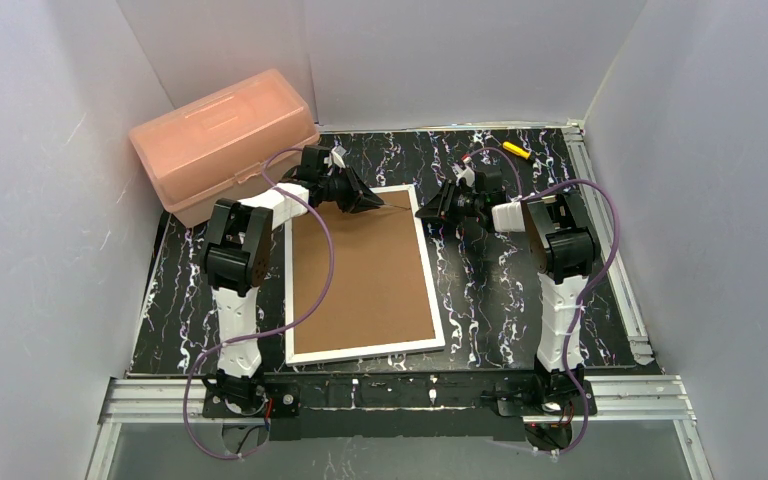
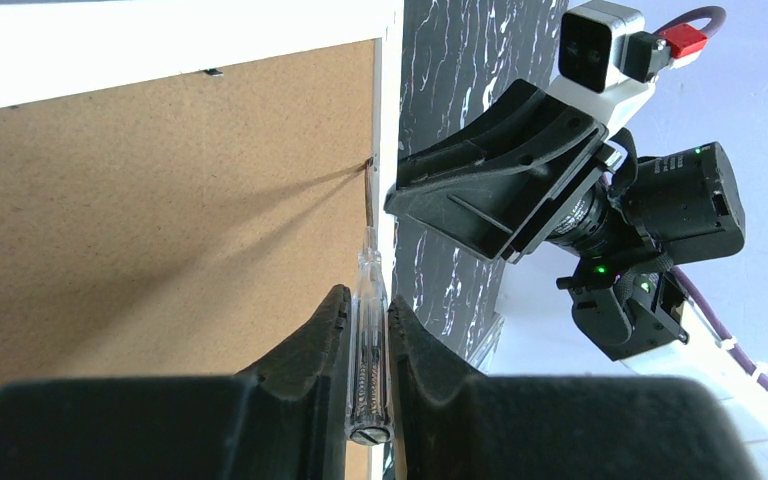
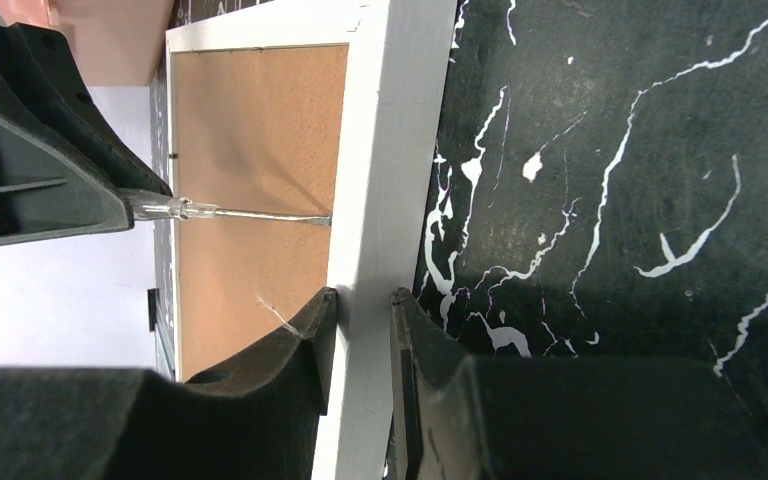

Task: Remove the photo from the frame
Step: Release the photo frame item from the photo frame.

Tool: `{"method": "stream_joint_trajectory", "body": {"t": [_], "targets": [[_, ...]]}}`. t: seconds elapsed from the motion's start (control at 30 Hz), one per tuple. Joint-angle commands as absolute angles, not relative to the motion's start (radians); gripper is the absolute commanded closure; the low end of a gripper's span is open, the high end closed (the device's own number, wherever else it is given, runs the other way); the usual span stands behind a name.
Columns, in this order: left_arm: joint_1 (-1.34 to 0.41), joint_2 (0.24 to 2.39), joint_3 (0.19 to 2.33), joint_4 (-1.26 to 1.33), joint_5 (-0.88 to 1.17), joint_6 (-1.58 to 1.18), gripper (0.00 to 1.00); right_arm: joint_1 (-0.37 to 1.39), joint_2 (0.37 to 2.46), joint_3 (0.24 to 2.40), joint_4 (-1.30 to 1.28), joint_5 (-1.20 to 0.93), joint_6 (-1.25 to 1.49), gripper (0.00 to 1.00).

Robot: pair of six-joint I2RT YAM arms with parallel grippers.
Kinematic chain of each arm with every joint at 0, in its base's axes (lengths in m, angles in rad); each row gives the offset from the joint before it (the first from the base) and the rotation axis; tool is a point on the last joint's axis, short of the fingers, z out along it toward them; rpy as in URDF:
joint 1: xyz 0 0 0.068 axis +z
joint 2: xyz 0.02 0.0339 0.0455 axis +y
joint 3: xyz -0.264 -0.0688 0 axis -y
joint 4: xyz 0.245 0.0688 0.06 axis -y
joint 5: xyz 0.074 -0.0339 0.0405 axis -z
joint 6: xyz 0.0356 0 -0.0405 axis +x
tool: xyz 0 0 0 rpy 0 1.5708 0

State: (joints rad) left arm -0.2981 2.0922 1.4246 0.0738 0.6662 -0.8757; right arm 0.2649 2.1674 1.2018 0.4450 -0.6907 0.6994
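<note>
While the right gripper point(image 3: 362, 300) clamps the white border of the face-down frame point(image 1: 365, 352), the left gripper point(image 2: 367, 300) holds a small screwdriver point(image 2: 369, 385) at the upper right edge of the backing board point(image 1: 360, 270). The photo is hidden underneath. Next, the tip probably must lever the board loose.

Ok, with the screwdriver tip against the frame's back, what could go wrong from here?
The screwdriver, pinched in the left gripper, has its tip at the edge of the brown backing; it could slip and gouge the board. The right gripper pinches only the thin white border of the frame, so prying might shift or lift it.
</note>
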Motion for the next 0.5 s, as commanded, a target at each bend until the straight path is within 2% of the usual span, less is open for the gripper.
{"method": "stream_joint_trajectory", "body": {"t": [0.0, 0.23, 0.47], "targets": [[-0.297, 2.110, 1.439, 0.054, 0.667, -0.873, 1.00, 0.287, 2.186, 1.230, 0.436, -0.708, 0.678, 0.68], [-0.303, 2.132, 1.443, 0.061, 0.688, -0.885, 1.00, 0.291, 2.192, 1.237, 0.428, -0.716, 0.675, 0.69], [-0.312, 2.156, 1.450, 0.064, 0.708, -0.882, 1.00, 0.301, 2.204, 1.258, 0.397, -0.724, 0.659, 0.75]]}}
